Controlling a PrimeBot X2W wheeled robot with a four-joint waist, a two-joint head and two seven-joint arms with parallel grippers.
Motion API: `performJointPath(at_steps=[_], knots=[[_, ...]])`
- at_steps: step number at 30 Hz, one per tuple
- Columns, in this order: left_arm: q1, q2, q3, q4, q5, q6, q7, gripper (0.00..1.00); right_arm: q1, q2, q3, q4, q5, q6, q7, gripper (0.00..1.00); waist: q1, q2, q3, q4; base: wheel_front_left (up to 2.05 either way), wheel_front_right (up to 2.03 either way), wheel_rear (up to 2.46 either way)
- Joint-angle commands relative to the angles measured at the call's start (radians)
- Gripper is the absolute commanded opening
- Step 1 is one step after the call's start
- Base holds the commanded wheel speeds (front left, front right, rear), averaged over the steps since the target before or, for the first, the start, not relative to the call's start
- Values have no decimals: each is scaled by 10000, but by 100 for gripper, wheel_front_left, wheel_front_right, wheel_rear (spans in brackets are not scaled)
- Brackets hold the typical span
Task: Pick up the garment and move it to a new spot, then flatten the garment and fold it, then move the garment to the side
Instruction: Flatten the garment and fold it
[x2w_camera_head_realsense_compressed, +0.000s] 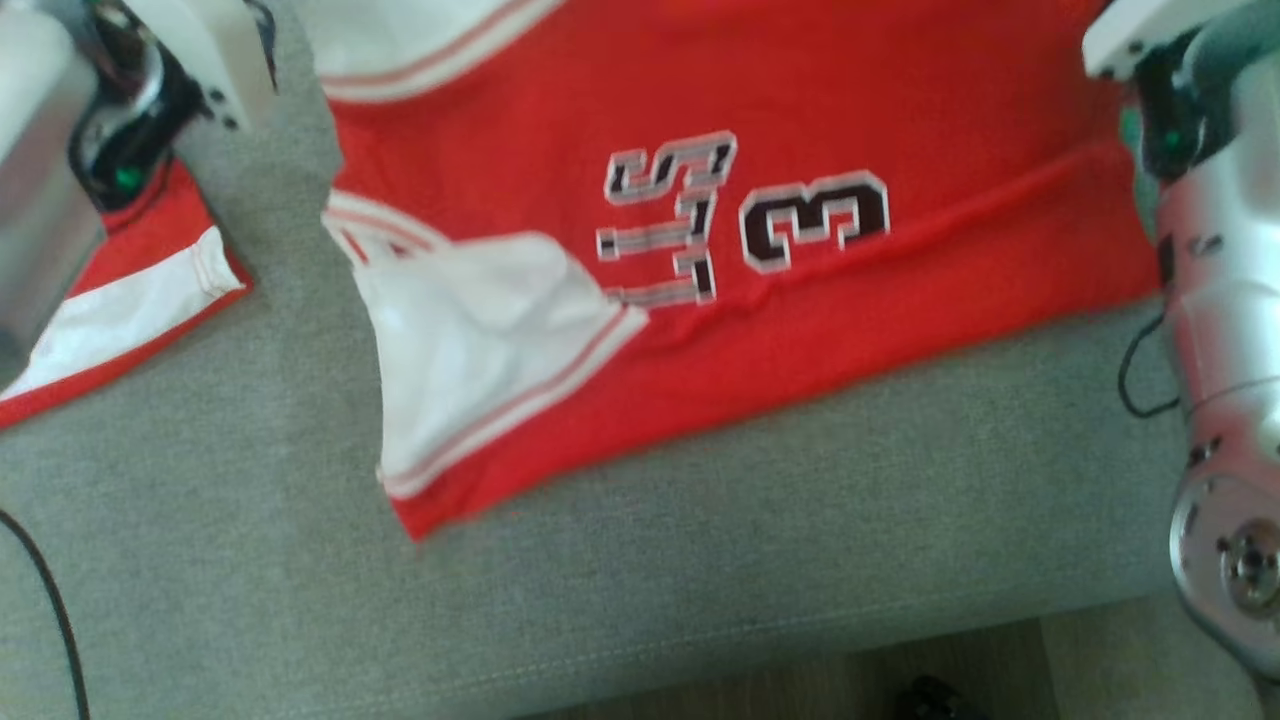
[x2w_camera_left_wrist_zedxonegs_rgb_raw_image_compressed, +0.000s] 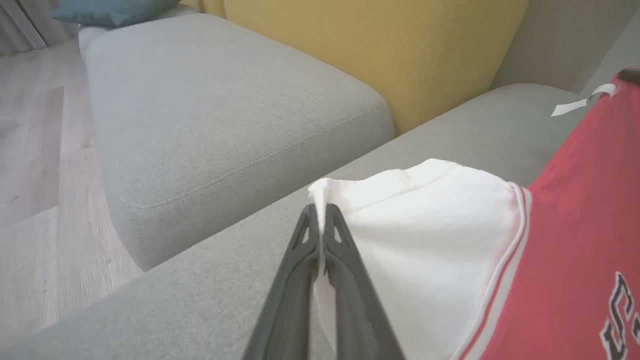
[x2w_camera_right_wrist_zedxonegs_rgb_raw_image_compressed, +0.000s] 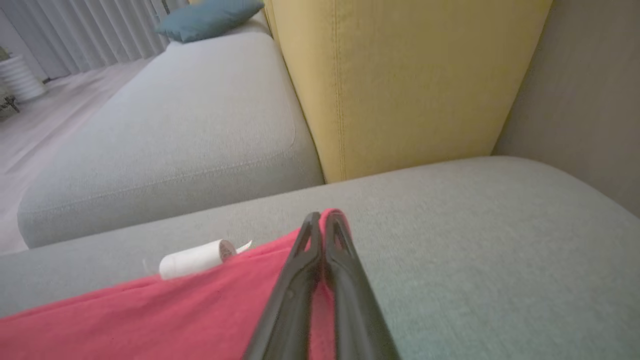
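Head view's smeared with blur, so the lettering (x2w_camera_head_realsense_compressed: 740, 220) on the garment (x2w_camera_head_realsense_compressed: 900, 90) won't read cleanly. The garment runs off the top edge, and the pale left forearm (x2w_camera_head_realsense_compressed: 40, 200) covers part of a separate red-and-white garment. There's a dark lump (x2w_camera_head_realsense_compressed: 930, 697) at the bottom edge, can't tell what. Right wrist view: a white roll (x2w_camera_right_wrist_zedxonegs_rgb_raw_image_compressed: 195, 258) against the red cloth, sleeve or label, unclear.

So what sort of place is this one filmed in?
Probably a home living room: the red jersey is spread on a grey fabric sofa with a yellow back cushion and a teal pillow, beside pale wood flooring and grey curtains.
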Motion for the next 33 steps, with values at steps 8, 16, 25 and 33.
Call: performJointPath(at_steps=[8, 16, 25, 33], knots=[[-827, -365, 482, 897, 406, 49, -585, 0, -721, -52, 44, 354, 218, -7, -898, 0, 0, 0, -16, 199, 0, 0, 0], [218, -313, 282, 482, 459, -60, -731, 0, 69, -344, 571, 1107, 726, -7, -1009, 0, 0, 0, -877, 361, 0, 0, 0], [1933, 289, 114, -1434, 499, 42, -502, 0, 1519, -945, 1428, 1486, 1792, -7, -202, 0, 0, 0, -2091, 693, 0, 0, 0], [3415, 1414, 44, -4225, 564, 792, 424, 0, 2635, -1635, 2442, 1102, 2573, -7, 690, 0, 0, 0, -2583, 827, 0, 0, 0]])
